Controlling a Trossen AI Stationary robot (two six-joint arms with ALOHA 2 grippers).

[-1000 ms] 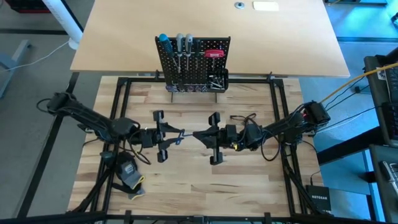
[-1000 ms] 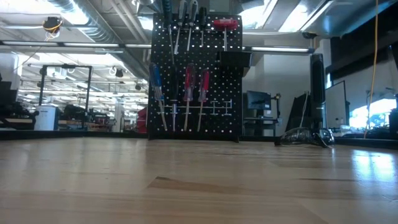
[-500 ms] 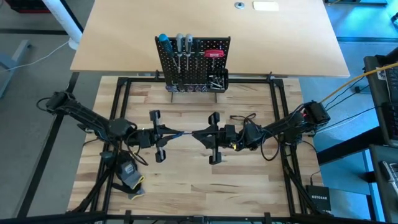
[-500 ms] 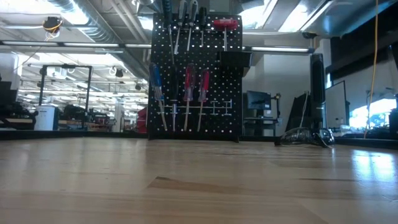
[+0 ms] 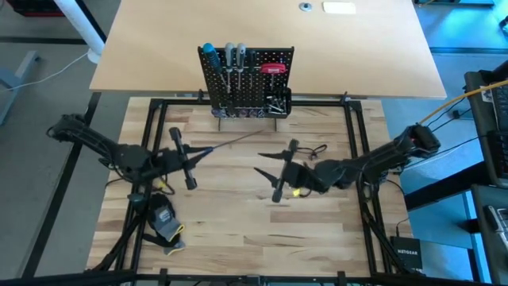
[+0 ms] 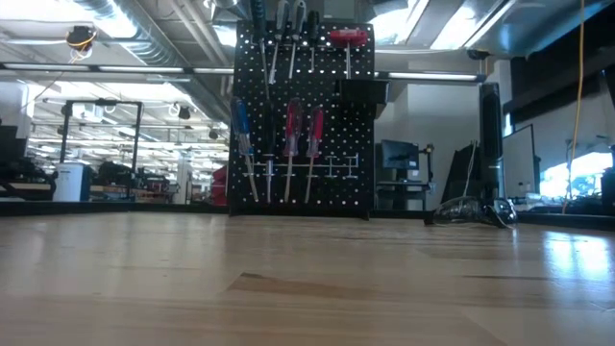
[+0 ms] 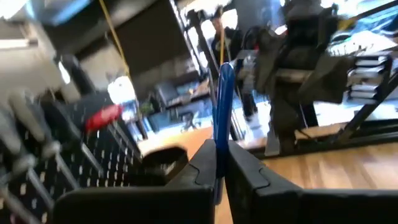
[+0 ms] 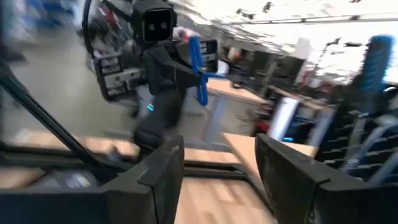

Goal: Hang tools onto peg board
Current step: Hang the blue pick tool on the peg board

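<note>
High view, left gripper [image 5: 193, 153]: clamped on a slim blue-handled screwdriver [image 5: 230, 141], shaft angled toward the peg board [image 5: 246, 79].
Right gripper [image 5: 270, 171]: fingers apart, empty, over bare wood.
Peg board: upright perforated black metal at the table's [image 5: 238, 230] far edge.

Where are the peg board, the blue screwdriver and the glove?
peg board [image 5: 246, 83], high view, its black holed face.
blue screwdriver [image 7: 222, 99], left wrist view, its blue handle.
glove [image 5: 164, 222], high view, its dark middle.
</note>
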